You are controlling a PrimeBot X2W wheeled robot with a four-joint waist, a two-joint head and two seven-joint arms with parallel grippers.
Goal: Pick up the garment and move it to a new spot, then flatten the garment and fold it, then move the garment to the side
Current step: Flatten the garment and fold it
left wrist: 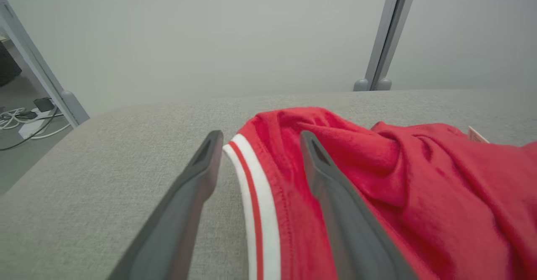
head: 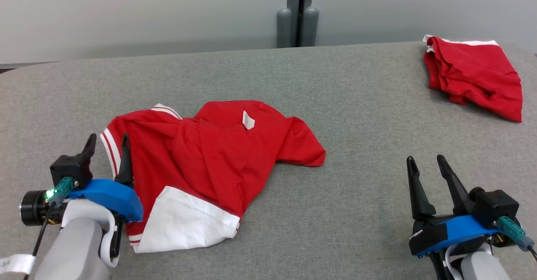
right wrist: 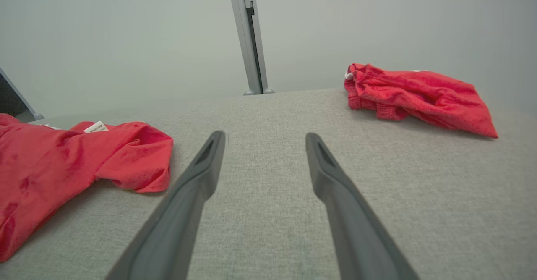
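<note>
Ahead of my right claw: bare grey tabletop, open lane. At my left claw: red garment bunched between fingers and rightward. Far ahead-right: second red heap.

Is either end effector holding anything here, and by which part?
Nothing is held. Left end effector open, straddling the red shirt's striped cuff; right end effector open over the table.

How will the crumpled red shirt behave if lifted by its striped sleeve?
Probably floppy: the red shirt lies in soft folds, so it would hang. Likely light, since the cloth looks thin. The textured grey surface may resist sliding.
</note>
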